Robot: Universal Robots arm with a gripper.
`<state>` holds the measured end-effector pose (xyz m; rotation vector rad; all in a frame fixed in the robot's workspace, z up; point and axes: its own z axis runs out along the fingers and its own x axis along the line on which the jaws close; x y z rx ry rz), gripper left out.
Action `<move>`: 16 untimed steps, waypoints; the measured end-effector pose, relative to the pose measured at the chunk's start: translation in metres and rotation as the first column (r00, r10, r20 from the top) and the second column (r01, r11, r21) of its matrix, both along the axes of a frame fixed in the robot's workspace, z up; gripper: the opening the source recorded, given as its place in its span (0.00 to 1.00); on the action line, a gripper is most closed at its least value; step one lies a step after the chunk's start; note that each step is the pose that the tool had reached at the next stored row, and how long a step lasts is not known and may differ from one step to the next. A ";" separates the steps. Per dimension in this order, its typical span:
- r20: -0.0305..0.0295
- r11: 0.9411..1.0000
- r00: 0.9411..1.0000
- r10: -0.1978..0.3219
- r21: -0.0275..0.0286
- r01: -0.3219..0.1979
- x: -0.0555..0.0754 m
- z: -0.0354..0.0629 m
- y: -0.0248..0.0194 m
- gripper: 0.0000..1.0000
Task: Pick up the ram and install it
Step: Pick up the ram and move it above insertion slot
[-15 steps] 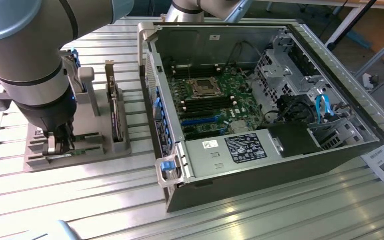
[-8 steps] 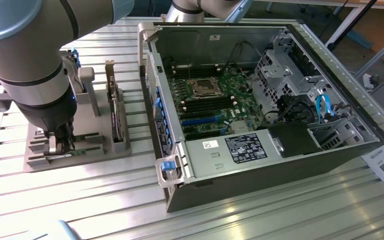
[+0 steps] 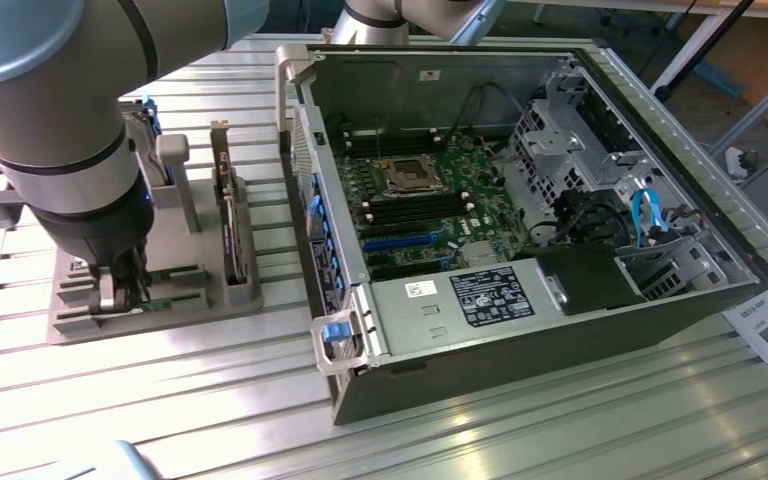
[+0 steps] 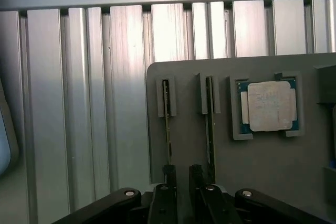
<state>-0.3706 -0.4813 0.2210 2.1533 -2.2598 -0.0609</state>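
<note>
With your end effector [image 4: 181,176] released and empty over the grey holder [image 4: 262,174], centre it squarely astride the thin edge of the ram [image 4: 167,124] before you clench.

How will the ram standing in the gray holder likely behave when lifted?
The ram looks thin and flat, so probably stiff and light. It stands on edge in a slot of the gray holder, so it may bind or tip if pulled askew.
</note>
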 end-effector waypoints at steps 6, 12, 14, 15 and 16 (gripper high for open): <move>0.000 1.000 1.000 0.000 -0.001 0.000 0.000 -0.0004 -0.0015 0.25; 0.000 1.000 1.000 0.000 -0.001 0.000 0.000 -0.0054 -0.0016 0.25; -0.001 1.000 1.000 0.000 -0.001 0.000 0.000 -0.0065 -0.0017 0.25; -0.001 1.000 1.000 0.000 -0.001 0.000 0.000 -0.0069 -0.0016 0.25; 0.000 1.000 1.000 0.000 -0.001 0.000 0.000 -0.0072 -0.0016 0.25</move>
